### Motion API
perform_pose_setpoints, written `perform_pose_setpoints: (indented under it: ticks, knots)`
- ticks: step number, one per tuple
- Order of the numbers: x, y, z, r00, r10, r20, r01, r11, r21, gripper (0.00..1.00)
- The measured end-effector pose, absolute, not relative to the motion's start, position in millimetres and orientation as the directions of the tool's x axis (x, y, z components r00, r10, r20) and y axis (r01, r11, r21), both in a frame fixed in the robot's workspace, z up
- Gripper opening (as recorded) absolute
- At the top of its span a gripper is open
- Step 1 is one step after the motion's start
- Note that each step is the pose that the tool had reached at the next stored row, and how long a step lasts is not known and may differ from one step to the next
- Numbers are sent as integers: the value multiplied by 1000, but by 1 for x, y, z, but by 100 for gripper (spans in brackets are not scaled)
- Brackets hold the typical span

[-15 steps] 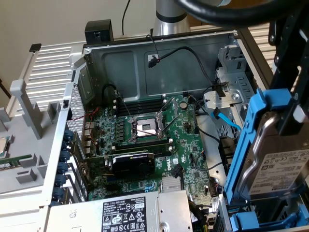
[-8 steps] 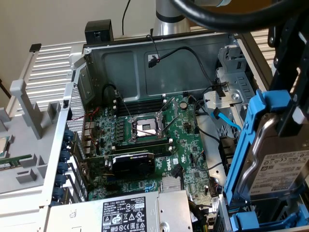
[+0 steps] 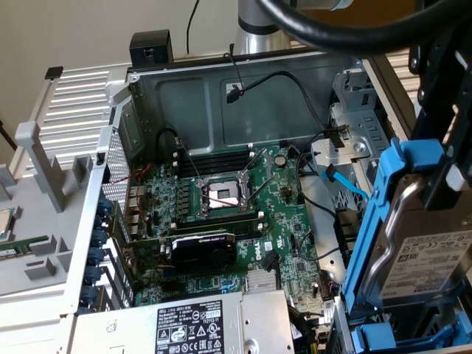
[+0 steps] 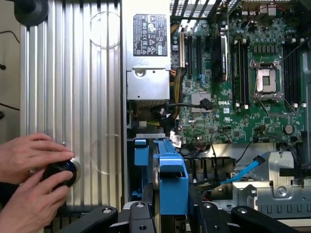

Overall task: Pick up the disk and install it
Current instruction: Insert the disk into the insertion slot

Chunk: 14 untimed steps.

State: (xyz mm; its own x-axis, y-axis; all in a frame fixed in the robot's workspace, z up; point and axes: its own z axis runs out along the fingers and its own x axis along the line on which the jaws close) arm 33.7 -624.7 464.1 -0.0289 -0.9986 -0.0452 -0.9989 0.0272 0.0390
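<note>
Gripper (image 4: 172, 217) is seen closed on the disk (image 3: 431, 258). In the wrist view the disk's blue rails are clamped between the two black fingers (image 4: 203, 216), and the jaws are set only as far apart as the carrier is thick.

The disk is held clear of the case floor, standing on edge and slightly tilted. Its white label is turned toward the exterior camera. It is placed at the exterior view's right, over the drive-bay corner of the open case (image 3: 221, 96), just beside the metal drive cage (image 3: 354, 110). Whether a rail touches the bay cannot be told. In the wrist view the disk is seen edge-on, blue frame uppermost.

Case contents as noted:
- The motherboard (image 3: 287, 243) lies flat, with an open CPU socket (image 3: 221, 193) near its middle.
- A black graphics card (image 3: 203, 251) is seated between the socket and the power supply (image 3: 184, 324).
- The power supply is a grey box with a black-and-white sticker, at the exterior view's lower edge.
- A blue cable (image 3: 346, 184) is routed past the cage, near the disk.

In the wrist view a person's two hands (image 4: 29, 155) are closed around a black knob (image 4: 60, 172) on a ribbed metal panel (image 4: 73, 73) beside the case. They are well apart from the gripper.
</note>
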Motion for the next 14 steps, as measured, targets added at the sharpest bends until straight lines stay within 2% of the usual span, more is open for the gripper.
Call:
perform_pose_setpoints:
  ticks: [14]
  knots:
    - [34, -625, 461, -29, -999, -45, -999, 27, 36, 37]
